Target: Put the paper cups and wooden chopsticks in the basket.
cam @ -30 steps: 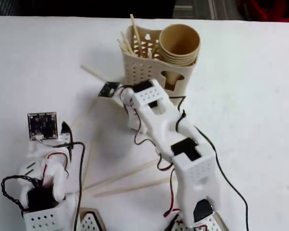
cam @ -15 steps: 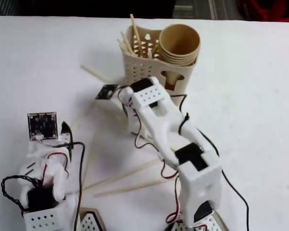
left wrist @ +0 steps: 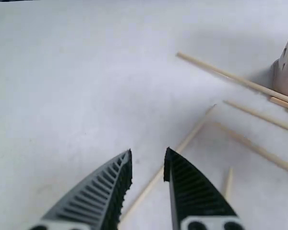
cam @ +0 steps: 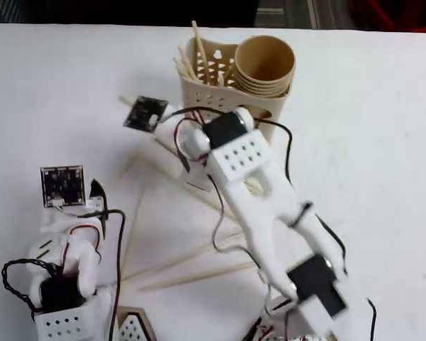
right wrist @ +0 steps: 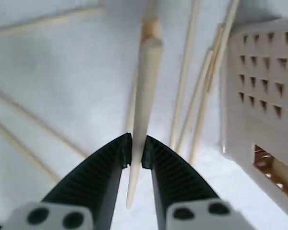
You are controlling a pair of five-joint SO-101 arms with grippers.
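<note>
A cream lattice basket (cam: 206,99) stands at the back of the table with a stack of paper cups (cam: 264,65) and several wooden chopsticks (cam: 199,57) in it. My right gripper (right wrist: 137,149) is shut on one chopstick (right wrist: 146,81), held just beside the basket's wall (right wrist: 264,91). The right arm (cam: 241,160) stretches from the front edge to the basket. My left gripper (left wrist: 148,163) rests open low over the table at the front left (cam: 99,202), with a loose chopstick (left wrist: 182,143) just ahead of its tips.
Several loose chopsticks lie on the white table: two near the front middle (cam: 181,261), one thin one by the left arm (cam: 131,227), and others beside the basket (left wrist: 240,81). The right half of the table is bare.
The right arm has swung and stretched toward the basket, its wrist moving up and left. The left arm has stayed still.
</note>
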